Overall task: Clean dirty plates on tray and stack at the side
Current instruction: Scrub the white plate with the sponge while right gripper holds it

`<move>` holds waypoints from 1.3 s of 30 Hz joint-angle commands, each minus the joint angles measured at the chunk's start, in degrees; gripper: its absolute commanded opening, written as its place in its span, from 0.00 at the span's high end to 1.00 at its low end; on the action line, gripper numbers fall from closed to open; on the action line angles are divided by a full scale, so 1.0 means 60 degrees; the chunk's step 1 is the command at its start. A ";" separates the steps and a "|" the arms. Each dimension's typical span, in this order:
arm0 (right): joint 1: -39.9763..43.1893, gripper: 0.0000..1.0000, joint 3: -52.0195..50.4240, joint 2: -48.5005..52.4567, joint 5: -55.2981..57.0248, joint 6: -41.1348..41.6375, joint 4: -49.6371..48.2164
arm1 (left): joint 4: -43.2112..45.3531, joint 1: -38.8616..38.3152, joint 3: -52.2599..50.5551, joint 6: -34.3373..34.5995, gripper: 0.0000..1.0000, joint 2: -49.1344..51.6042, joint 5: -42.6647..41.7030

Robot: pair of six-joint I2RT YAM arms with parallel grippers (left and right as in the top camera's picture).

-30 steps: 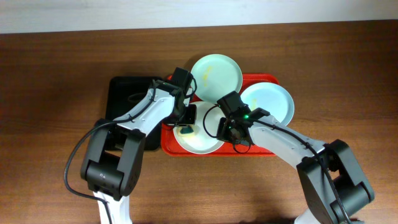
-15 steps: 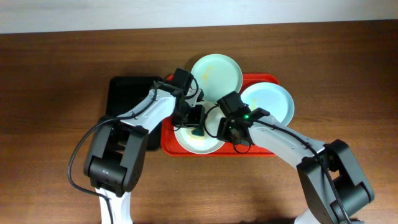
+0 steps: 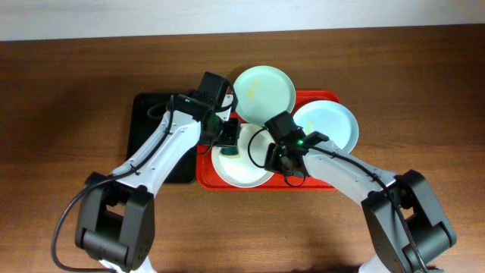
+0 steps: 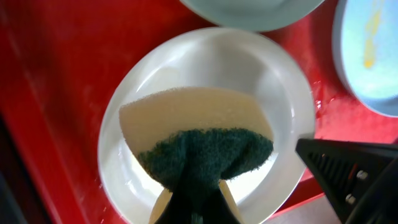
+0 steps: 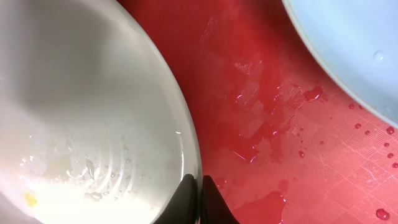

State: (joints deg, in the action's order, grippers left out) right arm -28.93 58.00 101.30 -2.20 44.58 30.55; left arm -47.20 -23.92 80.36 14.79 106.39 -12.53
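Observation:
On the red tray (image 3: 318,178) lie three plates: mint green (image 3: 263,92), pale blue (image 3: 326,125) and white (image 3: 242,163). My left gripper (image 3: 227,141) is shut on a yellow sponge with a green scouring side (image 4: 199,134), held above the white plate (image 4: 205,68) near its left part. My right gripper (image 3: 277,155) is shut on the white plate's right rim (image 5: 189,149), one finger inside and one outside. A small yellow speck (image 5: 28,198) sits in the wet white plate. The pale blue plate (image 4: 367,68) carries a yellow smear.
A smaller black tray (image 3: 155,129) lies against the red tray's left side on the wooden table (image 3: 76,91). Water drops and puddles wet the red tray floor (image 5: 267,130) between the white plate and the pale blue plate (image 5: 354,56).
The left gripper has carried the sponge from the white plate's lower left, across its middle, up to its upper left, and the left arm has swung outward. The right gripper has stayed put.

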 commanded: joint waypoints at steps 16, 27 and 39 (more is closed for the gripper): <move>-0.0051 0.96 -0.0113 0.0000 0.0022 -0.0131 0.0047 | 0.0357 -0.0273 -0.0823 0.0721 1.00 0.1428 0.0401; -0.0051 0.96 -0.0113 0.0000 0.0018 -0.0131 0.0040 | 0.0510 -0.0328 -0.0852 0.0823 1.00 0.2116 -0.1224; -0.0051 0.96 -0.0113 0.0000 0.0022 -0.0135 0.0040 | 0.1366 -0.0299 -0.0849 0.0674 1.00 0.2572 -0.3479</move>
State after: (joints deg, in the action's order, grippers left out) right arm -28.82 58.00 101.23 -1.19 44.51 30.79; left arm -40.56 -24.51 76.60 19.35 117.60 -25.74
